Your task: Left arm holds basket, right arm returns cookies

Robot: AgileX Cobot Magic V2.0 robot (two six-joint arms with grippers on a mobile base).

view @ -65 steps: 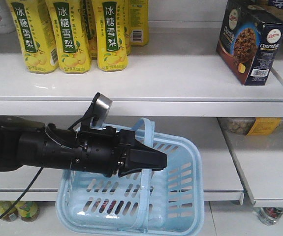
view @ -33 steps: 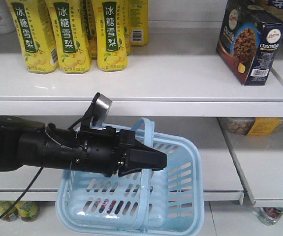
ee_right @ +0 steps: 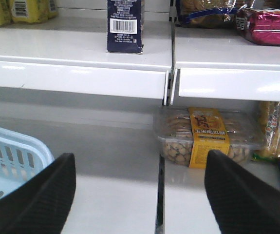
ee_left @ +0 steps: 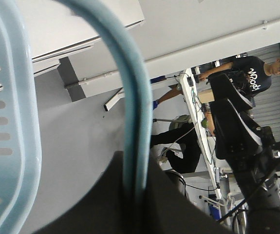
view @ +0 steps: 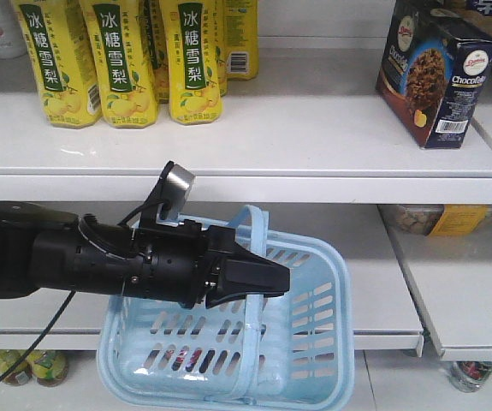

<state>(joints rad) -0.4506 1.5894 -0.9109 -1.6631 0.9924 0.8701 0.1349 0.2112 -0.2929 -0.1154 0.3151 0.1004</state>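
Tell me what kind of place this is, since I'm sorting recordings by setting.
Most likely a mock shop aisle set up in a lab: white shelves stocked with yellow drink bottles and a cookies carton, and a blue shopping basket. The left wrist view shows people at a cabled workbench behind.

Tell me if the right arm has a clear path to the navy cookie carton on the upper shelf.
Probably yes: the right end effector is open and empty, and nothing blocks the carton.

Cookies [view: 435, 72] on upper shelf [view: 314, 145] — basket [view: 305, 342] below, left.
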